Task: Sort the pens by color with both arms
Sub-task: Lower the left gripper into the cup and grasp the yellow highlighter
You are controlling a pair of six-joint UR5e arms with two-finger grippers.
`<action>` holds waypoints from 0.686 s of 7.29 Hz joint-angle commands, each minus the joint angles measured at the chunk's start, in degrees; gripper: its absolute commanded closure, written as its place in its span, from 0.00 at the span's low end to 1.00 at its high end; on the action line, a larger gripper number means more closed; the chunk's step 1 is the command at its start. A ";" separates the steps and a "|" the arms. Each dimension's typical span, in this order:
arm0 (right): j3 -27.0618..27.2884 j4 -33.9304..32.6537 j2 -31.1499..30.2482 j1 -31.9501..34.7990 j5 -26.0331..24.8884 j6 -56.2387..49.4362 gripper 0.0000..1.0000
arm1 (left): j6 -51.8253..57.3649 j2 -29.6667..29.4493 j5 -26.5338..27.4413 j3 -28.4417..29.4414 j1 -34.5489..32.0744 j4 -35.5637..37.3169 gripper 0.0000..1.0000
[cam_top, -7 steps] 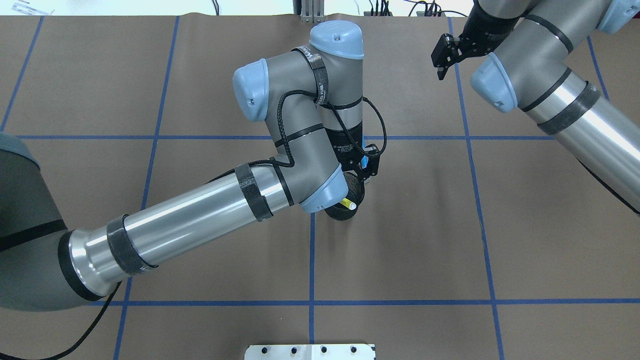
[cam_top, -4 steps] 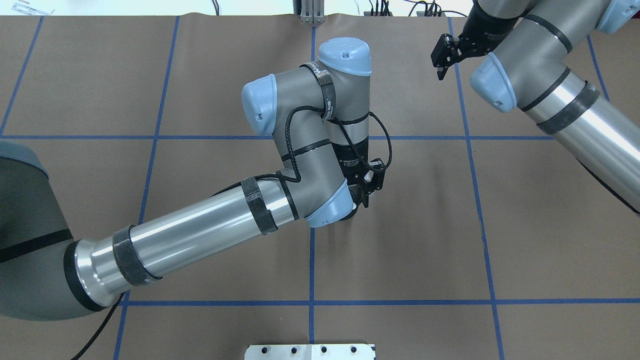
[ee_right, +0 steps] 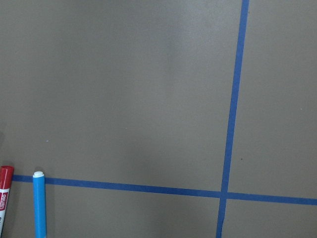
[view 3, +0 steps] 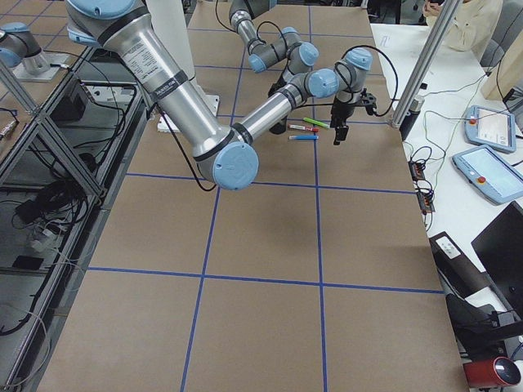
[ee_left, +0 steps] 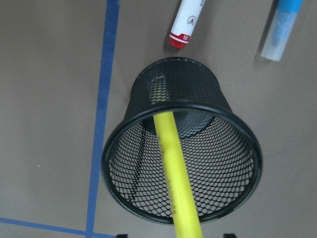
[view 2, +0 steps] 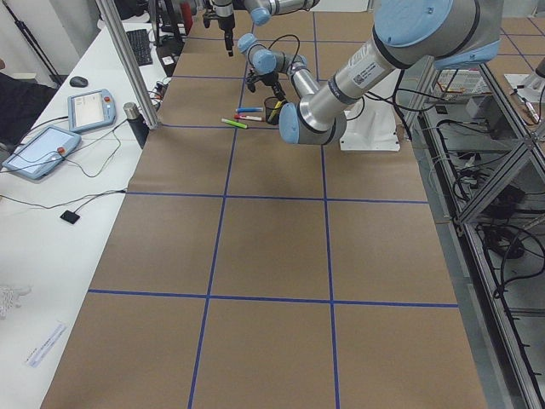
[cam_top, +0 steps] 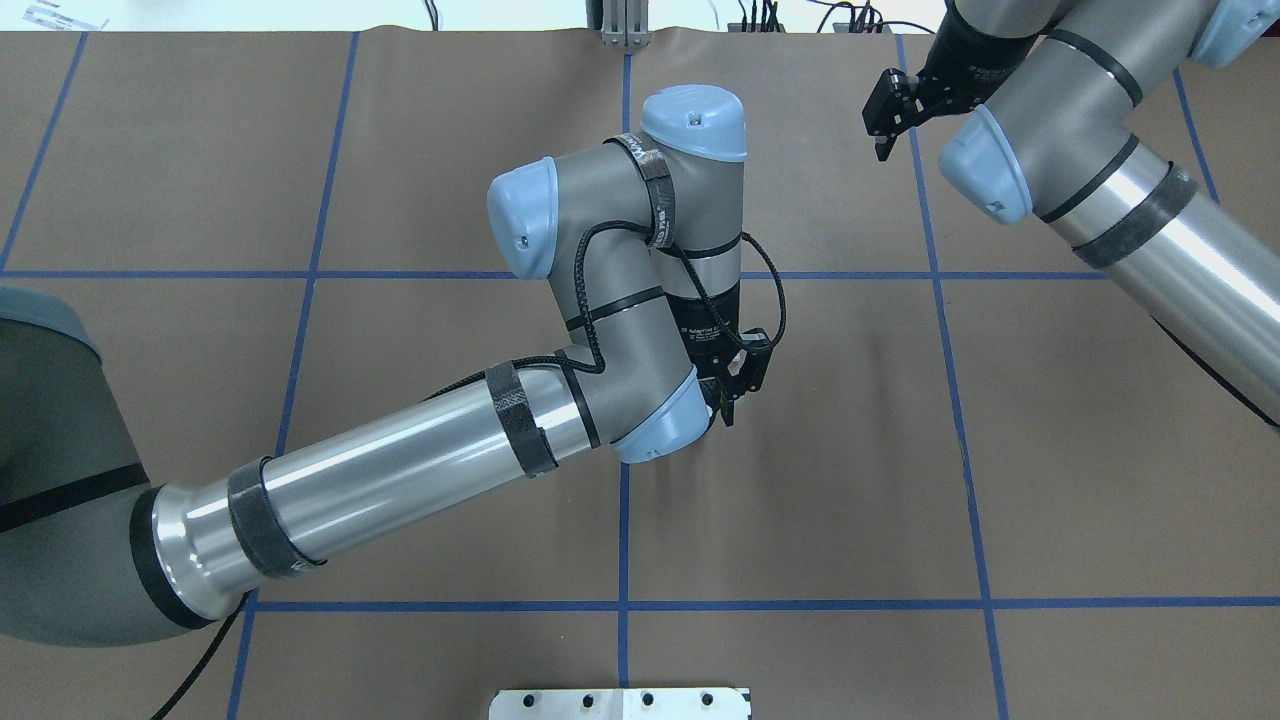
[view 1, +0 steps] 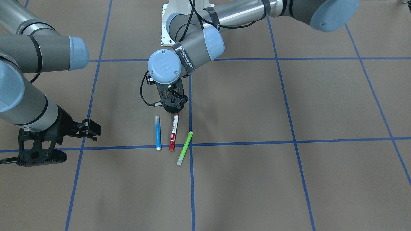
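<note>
Left arm (cam_top: 400, 470) is holding still over mesh cup (ee_left: 143, 99). Front cam: right claw (view 1: 91, 128) idling empty, gap unclear; blue pen (view 1: 157, 132) lying on table (view 1: 289, 176); left claw (cam_top: 735, 395) gaping astride yellow pen (ee_left: 173, 163) in cup; red pen (view 1: 173, 128), green pen (view 1: 185, 147) alongside. Reckon 3 out, 1 remaining.

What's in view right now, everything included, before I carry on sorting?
blue pen: one, blue, flat on the table, beside the red.
red pen: one, red cap and white barrel, between blue and green.
green pen: one, lime, tilted across a tape line.
yellow pen: one, yellow, leaning inside the cup.
mesh cup: one, black, near the red pen's end.
table: one, brown, blue tape grid.
pendants: two, grey, side bench.
left gripper: black, open, over the cup.
right gripper: black, away from the pens, jaw state unclear.
</note>
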 commanded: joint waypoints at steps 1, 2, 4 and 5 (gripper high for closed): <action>-0.12 0.05 0.09 0.00 0.00 -0.02 0.02 | 0.30 0.09 0.00 0.00 0.01 0.00 0.46; -0.21 0.05 0.00 0.00 0.00 -0.02 0.02 | 0.39 0.09 0.00 0.00 0.01 0.00 0.50; -0.21 0.05 0.00 0.00 0.00 -0.02 0.02 | 0.47 0.18 0.00 0.00 0.01 0.00 0.61; -0.29 0.05 0.00 0.00 0.00 -0.02 0.02 | 0.56 0.36 0.09 -0.09 0.01 0.00 0.65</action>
